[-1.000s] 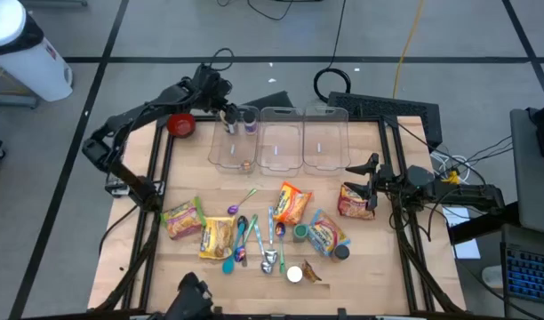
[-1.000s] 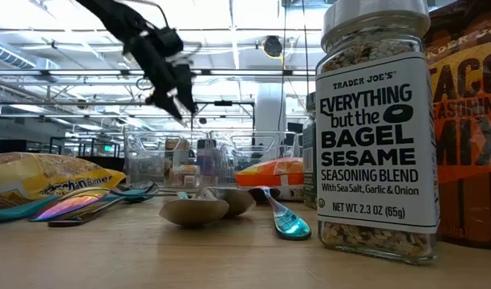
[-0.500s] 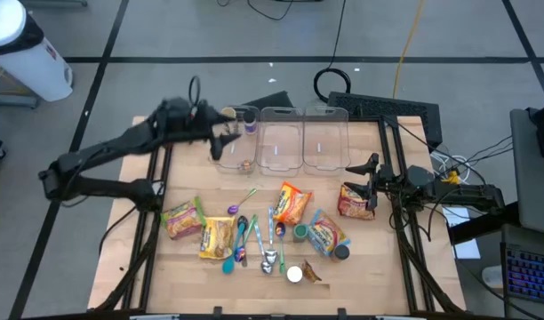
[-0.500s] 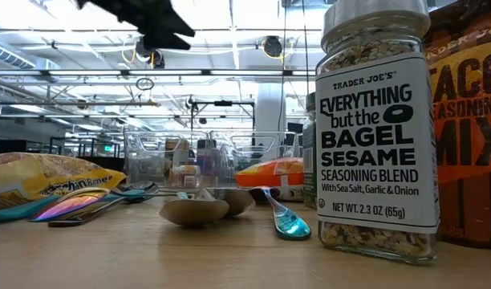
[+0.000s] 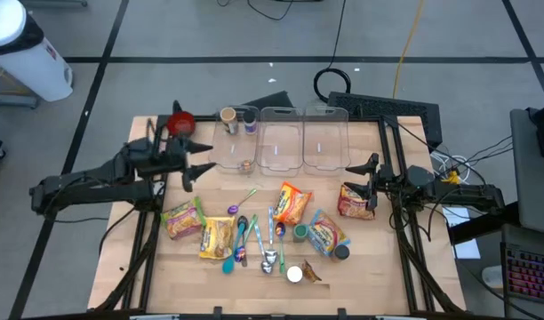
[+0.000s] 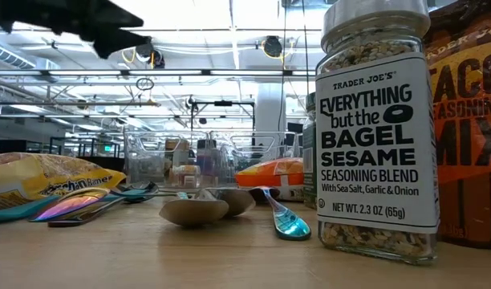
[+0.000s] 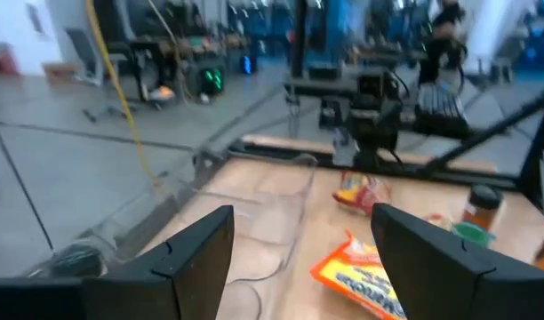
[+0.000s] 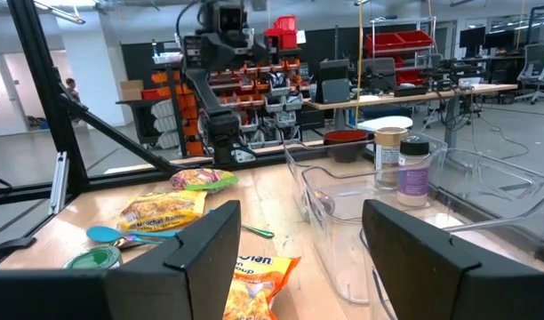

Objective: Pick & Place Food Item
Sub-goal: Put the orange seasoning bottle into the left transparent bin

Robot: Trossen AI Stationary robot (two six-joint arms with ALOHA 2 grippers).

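Now we see the three clear bins (image 5: 281, 140) lined along the table's far edge, the leftmost holding two spice jars (image 5: 237, 118). Nearer lie the noodle packets (image 5: 291, 203). Our left gripper (image 5: 199, 161) hangs spread and empty beside the leftmost bin; our right gripper (image 5: 359, 178) waits parted, empty, by a packet (image 5: 355, 200).
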